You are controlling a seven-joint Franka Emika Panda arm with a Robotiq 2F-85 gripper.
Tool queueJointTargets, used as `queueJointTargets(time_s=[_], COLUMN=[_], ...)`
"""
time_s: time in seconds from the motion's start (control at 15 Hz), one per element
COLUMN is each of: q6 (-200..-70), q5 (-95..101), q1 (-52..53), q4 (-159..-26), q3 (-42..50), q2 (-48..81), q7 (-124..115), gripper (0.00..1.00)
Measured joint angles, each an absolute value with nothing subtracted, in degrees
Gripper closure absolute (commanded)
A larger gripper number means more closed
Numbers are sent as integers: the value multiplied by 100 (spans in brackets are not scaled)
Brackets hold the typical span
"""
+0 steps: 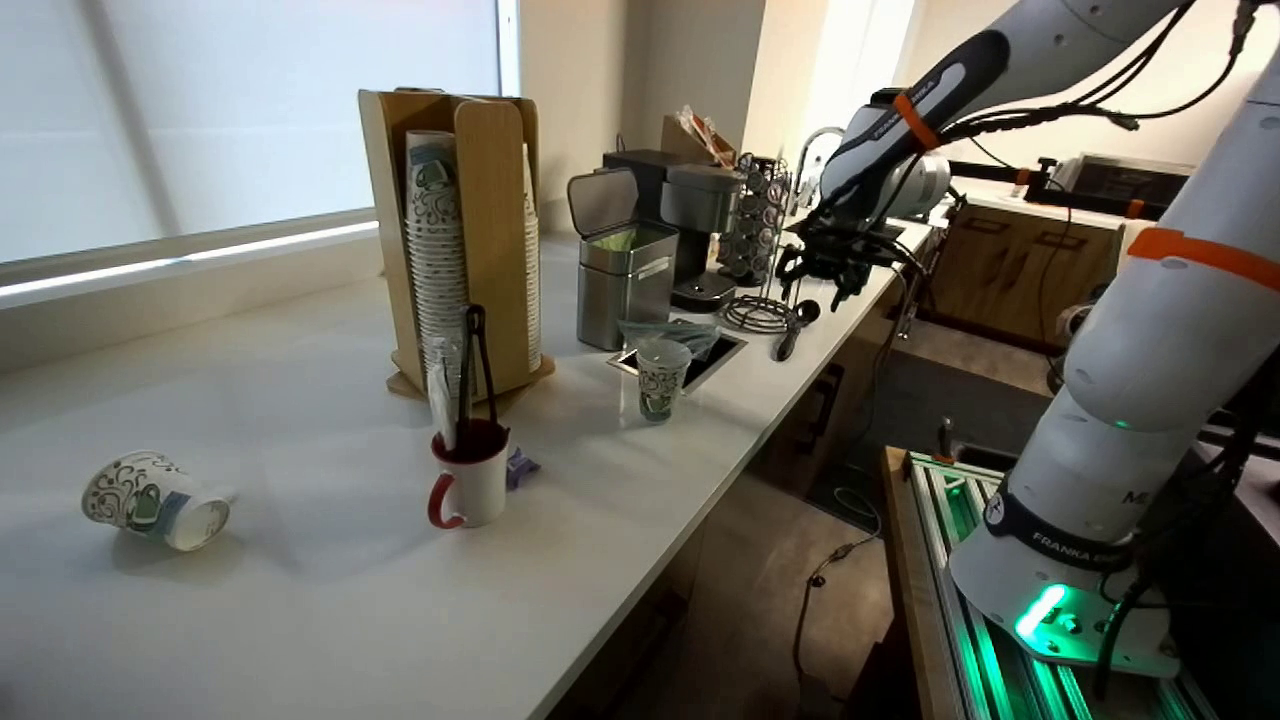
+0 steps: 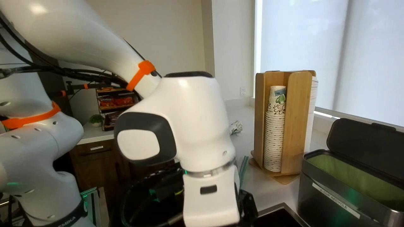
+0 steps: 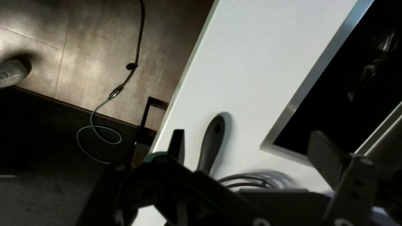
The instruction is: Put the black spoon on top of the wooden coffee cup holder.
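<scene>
The black spoon [image 1: 788,340] lies on the white counter near its front edge, beside a wire rack. In the wrist view its handle [image 3: 212,141] shows between the finger tips, nearer the left finger; its bowl is hidden behind the gripper. My gripper [image 1: 820,285] is above the spoon in an exterior view. In the wrist view the gripper [image 3: 251,147] is open, its fingers wide apart with nothing held. The wooden coffee cup holder [image 1: 495,230] stands upright on the counter with stacked cups in its slots. It also shows in an exterior view [image 2: 296,123].
The wire rack [image 1: 757,313] stands close to the spoon. A metal canister [image 1: 625,290] with raised lid, a patterned paper cup [image 1: 662,385] and a metal-rimmed counter opening [image 1: 730,350] lie between spoon and holder. A mug [image 1: 475,485] holding tongs stands before the holder. A paper cup [image 1: 150,500] lies tipped.
</scene>
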State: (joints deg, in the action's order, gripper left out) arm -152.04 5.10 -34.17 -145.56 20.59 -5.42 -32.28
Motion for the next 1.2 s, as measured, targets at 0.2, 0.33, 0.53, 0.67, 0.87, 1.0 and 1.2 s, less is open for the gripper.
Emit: queueJointTargets(time_s=[0.2, 0.33, 0.53, 0.67, 0.87, 1.0, 1.2], q6=[-15681, -15982, -16003, -15830, -15775, -15805, -15834], q5=[480, 480, 267, 69, 49, -37, -183], q1=[-3445, -3394, -3238, -3161, -3134, -3038, -2882], q4=[-14235, -13971, -13533, -13396, -13355, -13355, -13354], q3=[2324, 2490, 2672, 2670, 2673, 2759, 2862], q2=[346, 922, 1549, 1586, 1562, 1590, 1649], q7=[-3511, -3534, -3390, -3220, -3211, -3202, -3183], gripper=[0, 0, 0, 0, 0, 0, 0])
